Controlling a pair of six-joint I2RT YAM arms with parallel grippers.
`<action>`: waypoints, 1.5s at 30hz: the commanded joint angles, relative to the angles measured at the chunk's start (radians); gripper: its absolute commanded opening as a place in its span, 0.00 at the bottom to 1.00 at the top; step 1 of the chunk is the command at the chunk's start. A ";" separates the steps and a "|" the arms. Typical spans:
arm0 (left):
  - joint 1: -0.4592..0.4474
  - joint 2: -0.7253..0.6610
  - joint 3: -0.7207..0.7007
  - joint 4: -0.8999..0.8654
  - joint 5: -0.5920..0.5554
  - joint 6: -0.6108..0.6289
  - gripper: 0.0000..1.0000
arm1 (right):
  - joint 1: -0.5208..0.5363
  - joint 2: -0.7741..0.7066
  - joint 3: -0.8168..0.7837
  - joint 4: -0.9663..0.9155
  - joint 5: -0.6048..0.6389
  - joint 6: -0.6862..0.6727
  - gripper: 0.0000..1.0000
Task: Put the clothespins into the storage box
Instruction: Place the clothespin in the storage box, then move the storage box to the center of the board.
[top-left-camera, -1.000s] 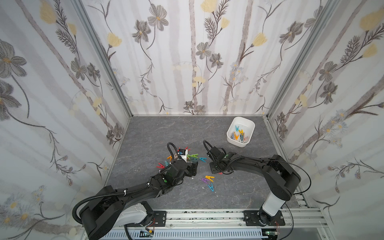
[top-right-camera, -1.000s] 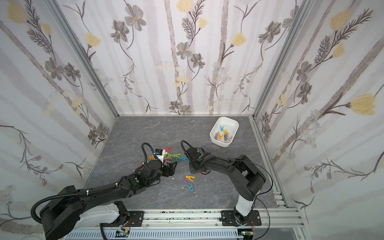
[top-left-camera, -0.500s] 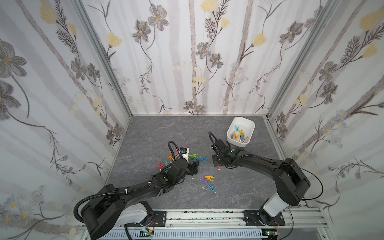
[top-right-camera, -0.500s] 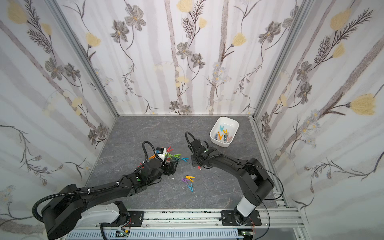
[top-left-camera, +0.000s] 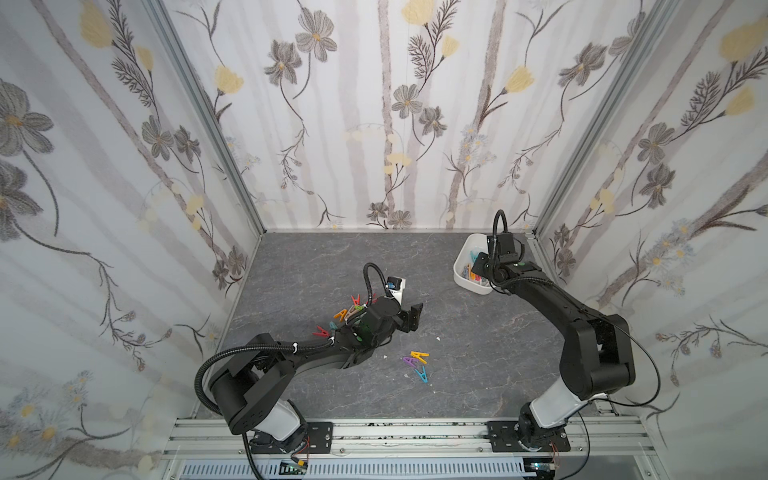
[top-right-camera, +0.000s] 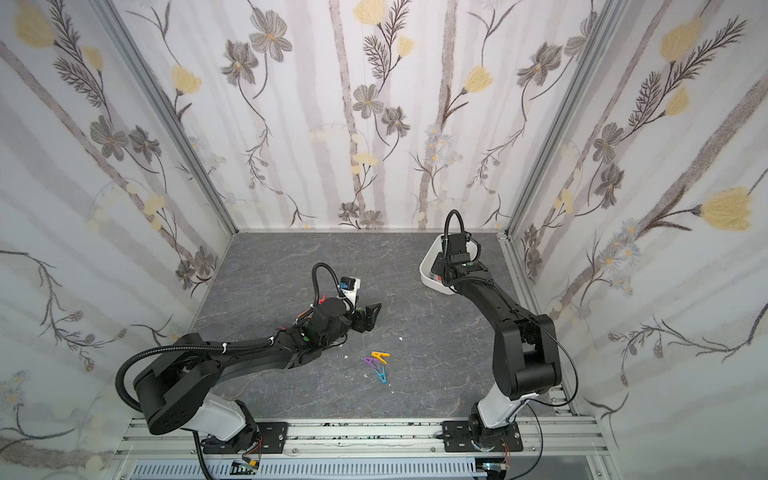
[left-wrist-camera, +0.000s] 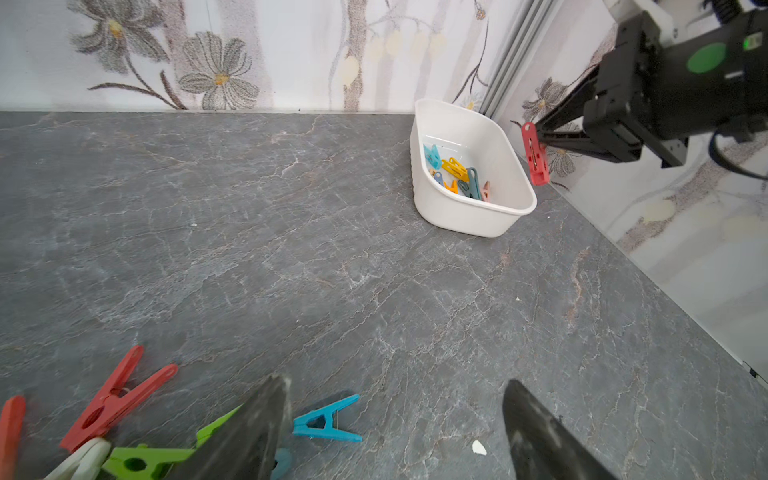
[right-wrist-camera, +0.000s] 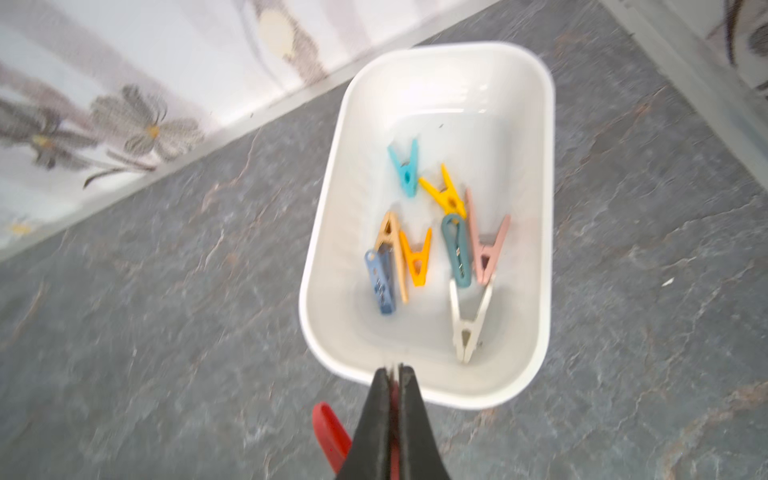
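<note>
— Red clothespin (left-wrist-camera: 535, 153): where is it against the right gripper (right-wrist-camera: 395, 368)?
— Pinched between the fingertips, which are clenched tight on it. From the left wrist camera it hangs upright off those tips, just beside the rim of the white storage box (left-wrist-camera: 457, 216), on the side nearest the side wall.
— Over the box, or outside it?
— The right wrist camera has the tips at the box's near end rim. One red leg shows beneath them over the grey table (left-wrist-camera: 291, 249) (blurred, so I cannot tell whether it clears the rim).
— And inside?
— That same view shows eight clothespins (right-wrist-camera: 415, 257) on the box floor: turquoise, yellow, tan, orange, blue, dark teal, pink and white. The left wrist camera catches only some, behind the wall.
— The top views?
— In both top views the right arm (top-left-camera: 552, 299) covers much of the box (top-left-camera: 461, 274) (top-right-camera: 430, 282), which stands in the far right corner. I cannot make out the held peg there.
— The left gripper (left-wrist-camera: 395, 380)?
— Spread wide with nothing between its fingers (left-wrist-camera: 266, 424), low over the table and well apart from the box. A green peg (left-wrist-camera: 153, 459), a blue peg (left-wrist-camera: 328, 419) and a red peg (left-wrist-camera: 116, 399) lie beside one finger. A top view adds a heap of pegs (top-left-camera: 349, 311) by the left arm and a yellow-purple-blue trio (top-left-camera: 415, 362) lying apart.
</note>
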 joint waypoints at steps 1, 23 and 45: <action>-0.002 0.041 0.031 0.044 0.031 0.006 0.82 | -0.030 0.090 0.098 0.047 0.025 0.008 0.05; 0.006 0.012 0.003 0.034 0.031 0.015 0.82 | -0.011 0.349 0.241 -0.112 -0.061 -0.102 0.30; 0.049 -0.085 -0.057 0.014 -0.013 0.050 0.83 | 0.228 0.057 -0.047 -0.152 -0.119 -0.104 0.32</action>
